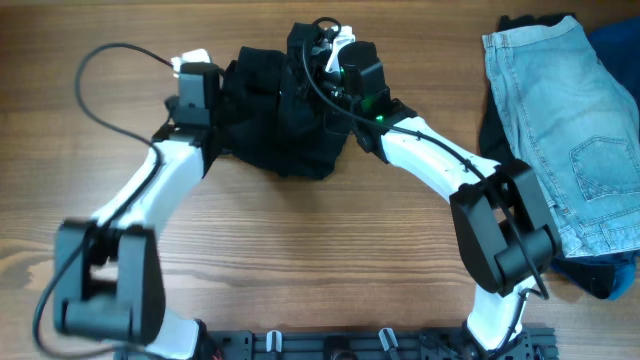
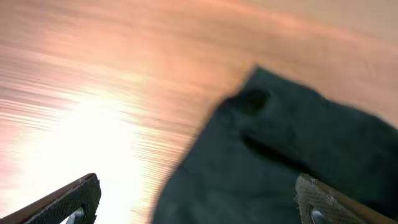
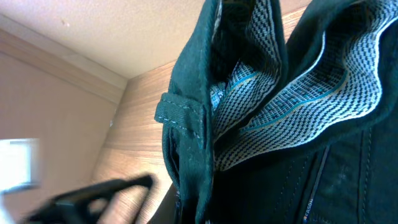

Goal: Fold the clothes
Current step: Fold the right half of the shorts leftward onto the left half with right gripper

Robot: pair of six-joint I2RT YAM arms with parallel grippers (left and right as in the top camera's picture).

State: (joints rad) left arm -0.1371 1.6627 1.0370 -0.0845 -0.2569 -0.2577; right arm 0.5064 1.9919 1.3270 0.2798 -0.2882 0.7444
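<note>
A black garment (image 1: 285, 120) lies bunched at the far middle of the wooden table. In the right wrist view its waistband with checked lining (image 3: 273, 106) hangs close to the camera. My right gripper (image 1: 318, 62) is at the garment's far edge, which is raised, and it looks shut on the cloth; its fingers are mostly hidden. My left gripper (image 2: 199, 199) is open and empty, well above the table at the garment's left edge (image 2: 280, 155), with the cloth still below and beyond its fingers. It also shows in the overhead view (image 1: 205, 90).
A pile of clothes sits at the right edge, with light blue denim shorts (image 1: 560, 120) on top of dark garments (image 1: 600, 270). Bare wooden tabletop (image 1: 320, 240) stretches in front of the black garment.
</note>
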